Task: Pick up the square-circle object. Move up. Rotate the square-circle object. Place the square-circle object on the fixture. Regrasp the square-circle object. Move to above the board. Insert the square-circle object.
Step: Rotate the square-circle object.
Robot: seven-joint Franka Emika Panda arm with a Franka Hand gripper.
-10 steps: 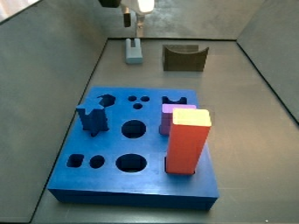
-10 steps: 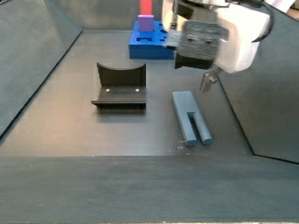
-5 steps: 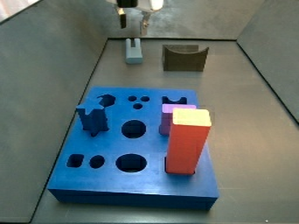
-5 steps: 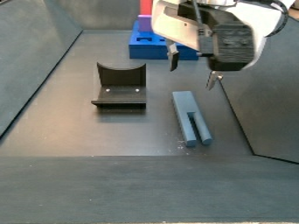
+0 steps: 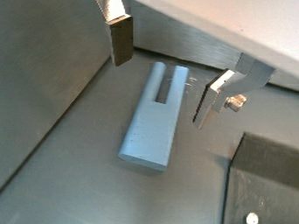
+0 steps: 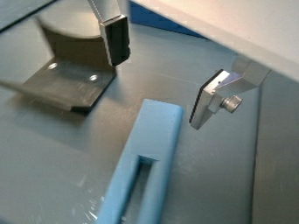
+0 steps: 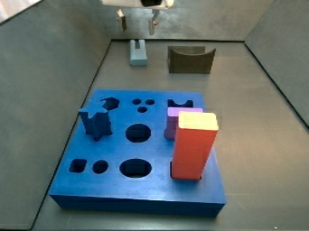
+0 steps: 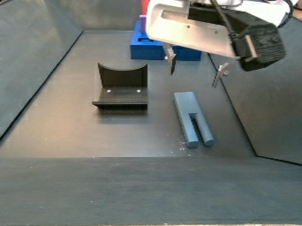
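Pale grey-blue square-circle object (image 8: 193, 118), dark olive-brown fixture (image 7: 189, 60), bright blue board (image 7: 121, 162), red-orange block (image 7: 193, 147) topped in pale yellow, dark blue peg (image 7: 96, 122), silver-fingered, dark-padded gripper (image 5: 170, 66) above, dark grey floor (image 8: 106, 150).

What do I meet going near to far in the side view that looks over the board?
Board with the red-orange block → fixture and square-circle object, roughly level → open pincer above the object.

White gripper (image 8: 192, 69), silver fingers (image 5: 212, 96), dark pads.
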